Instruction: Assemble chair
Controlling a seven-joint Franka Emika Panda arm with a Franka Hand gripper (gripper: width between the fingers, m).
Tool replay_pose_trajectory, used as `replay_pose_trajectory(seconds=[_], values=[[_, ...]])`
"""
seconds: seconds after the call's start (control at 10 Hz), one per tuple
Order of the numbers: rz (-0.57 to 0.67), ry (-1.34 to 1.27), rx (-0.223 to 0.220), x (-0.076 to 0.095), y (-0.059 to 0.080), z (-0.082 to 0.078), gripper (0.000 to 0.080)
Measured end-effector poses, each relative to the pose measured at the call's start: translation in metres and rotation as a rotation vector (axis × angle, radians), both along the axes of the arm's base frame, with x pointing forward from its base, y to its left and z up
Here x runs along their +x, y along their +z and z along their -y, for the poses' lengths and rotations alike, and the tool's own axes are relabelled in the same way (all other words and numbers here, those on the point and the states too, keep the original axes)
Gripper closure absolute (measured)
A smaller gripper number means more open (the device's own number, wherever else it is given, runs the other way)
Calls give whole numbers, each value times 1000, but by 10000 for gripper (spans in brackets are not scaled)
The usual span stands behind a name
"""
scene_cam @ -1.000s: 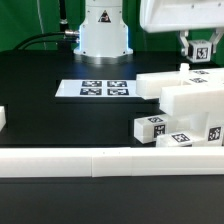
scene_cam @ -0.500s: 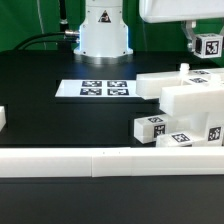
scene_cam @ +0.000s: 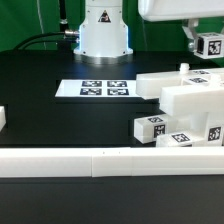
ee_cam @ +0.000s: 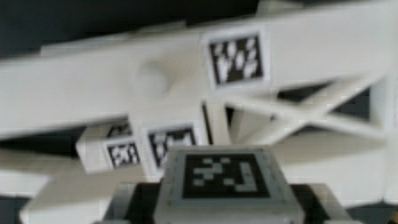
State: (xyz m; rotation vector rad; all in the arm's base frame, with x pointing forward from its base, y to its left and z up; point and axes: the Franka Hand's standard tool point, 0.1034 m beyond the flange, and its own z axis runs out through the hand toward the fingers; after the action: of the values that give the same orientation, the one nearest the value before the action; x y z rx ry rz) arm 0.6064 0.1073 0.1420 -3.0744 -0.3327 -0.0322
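My gripper [scene_cam: 206, 38] hangs at the top of the exterior view's right, shut on a short square white chair post [scene_cam: 210, 46] whose tag faces the camera. In the wrist view that tagged post [ee_cam: 224, 178] fills the space between my dark fingers [ee_cam: 135, 203]. Beneath it lie the X-braced frame [ee_cam: 302, 112] and two more tagged pieces [ee_cam: 153, 148]. On the table under the gripper rest the other chair pieces: a flat slab [scene_cam: 163, 86], a bulky white part [scene_cam: 196, 103] and small tagged posts [scene_cam: 150, 127].
The marker board [scene_cam: 100, 88] lies flat in front of the robot base [scene_cam: 104, 30]. A long low white rail [scene_cam: 100, 160] runs across the front of the table. A small white piece [scene_cam: 3, 119] sits at the exterior view's left edge.
My gripper has risen and shifted toward the exterior view's right with the post in it, and is still moving. The parts on the table have not moved.
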Motion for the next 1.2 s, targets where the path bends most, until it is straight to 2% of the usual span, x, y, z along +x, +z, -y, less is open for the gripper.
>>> replay_pose_trajectory(seconds=[0.1,0.5,0.8,1.2], values=[[-9,10,-3,9,-1,-2,531],[-2,8,-5,6,-4,1,531],[-2,35,-15,18,-12,0,531],[3,30,-20,19,-19,2,531]])
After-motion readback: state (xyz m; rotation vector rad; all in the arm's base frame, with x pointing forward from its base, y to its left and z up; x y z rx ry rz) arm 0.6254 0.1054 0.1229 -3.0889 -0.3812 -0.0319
